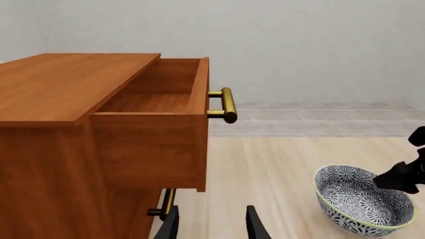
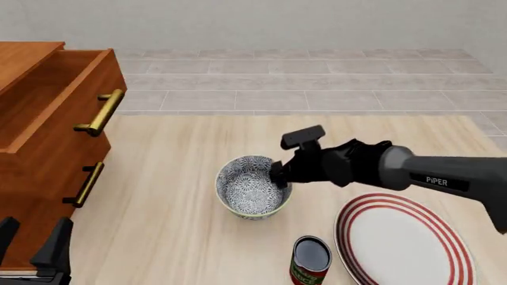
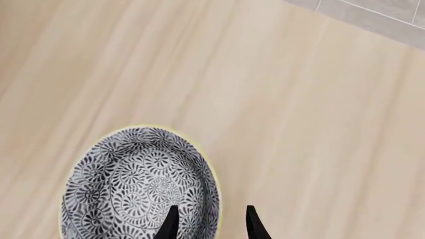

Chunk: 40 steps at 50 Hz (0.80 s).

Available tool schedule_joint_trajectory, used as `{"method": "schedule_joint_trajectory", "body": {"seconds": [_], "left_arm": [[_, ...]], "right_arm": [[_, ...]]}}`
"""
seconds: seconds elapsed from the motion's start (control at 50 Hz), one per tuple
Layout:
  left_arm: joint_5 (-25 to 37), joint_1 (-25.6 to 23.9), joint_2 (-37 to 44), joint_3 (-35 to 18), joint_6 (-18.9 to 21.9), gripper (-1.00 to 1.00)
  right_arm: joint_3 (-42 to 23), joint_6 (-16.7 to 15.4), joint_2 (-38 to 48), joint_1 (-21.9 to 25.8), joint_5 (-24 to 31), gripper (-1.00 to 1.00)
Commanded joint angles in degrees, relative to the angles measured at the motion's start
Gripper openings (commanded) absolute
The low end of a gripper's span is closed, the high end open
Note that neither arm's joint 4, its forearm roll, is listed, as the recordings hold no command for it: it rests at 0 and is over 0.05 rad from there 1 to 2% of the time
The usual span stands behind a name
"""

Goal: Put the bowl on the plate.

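Observation:
The floral grey-and-white bowl [image 2: 247,189] stands upright on the wooden table, left of the red-ringed white plate [image 2: 404,243], and the two are apart. My right gripper [image 2: 279,173] is at the bowl's right rim. In the right wrist view its fingers straddle the rim of the bowl [image 3: 133,189], one inside and one outside, with the gripper [image 3: 211,224] open. The left wrist view shows the bowl [image 1: 362,201] with the right gripper [image 1: 401,177] at its edge. My left gripper [image 2: 32,240] is open and holds nothing, low at the front left beside the dresser.
A wooden dresser [image 2: 32,154] stands at the left with its top drawer [image 1: 156,102] pulled out and brass handles [image 2: 101,113] jutting toward the table. A small dark can with a red label [image 2: 310,261] stands between bowl and plate near the front edge.

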Motion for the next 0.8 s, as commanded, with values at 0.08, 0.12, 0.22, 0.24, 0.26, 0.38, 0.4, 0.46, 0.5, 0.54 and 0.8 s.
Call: {"method": "schedule_joint_trajectory", "body": {"seconds": [0.08,0.12,0.22,0.24,0.26,0.38,0.4,0.46,0.5,0.54,0.8], "left_arm": [[0.0,0.0,0.0,0.0,0.0,1.00],[0.0,0.0,0.0,0.0,0.0,1.00],[0.0,0.0,0.0,0.0,0.0,1.00],[0.0,0.0,0.0,0.0,0.0,1.00],[0.0,0.0,0.0,0.0,0.0,1.00],[0.0,0.0,0.0,0.0,0.0,1.00],[0.0,0.0,0.0,0.0,0.0,1.00],[0.0,0.0,0.0,0.0,0.0,1.00],[0.0,0.0,0.0,0.0,0.0,1.00],[0.0,0.0,0.0,0.0,0.0,1.00],[0.0,0.0,0.0,0.0,0.0,1.00]], "right_arm": [[1.1,1.0,2.5,0.7,-1.7,1.00],[1.2,1.1,3.0,0.6,-2.1,1.00],[1.5,1.6,3.8,0.9,-2.8,1.00],[1.5,1.6,4.0,0.9,-2.9,1.00],[1.6,1.8,4.1,1.1,-3.1,1.00],[2.3,2.6,5.0,1.8,-4.1,1.00],[2.3,2.6,5.3,1.8,-4.3,1.00],[2.4,2.6,5.8,1.8,-4.6,1.00],[2.5,2.9,5.9,2.0,-4.8,1.00],[2.4,2.9,6.3,1.9,-4.8,1.00],[2.2,1.9,6.1,1.3,-4.6,-1.00]]}}
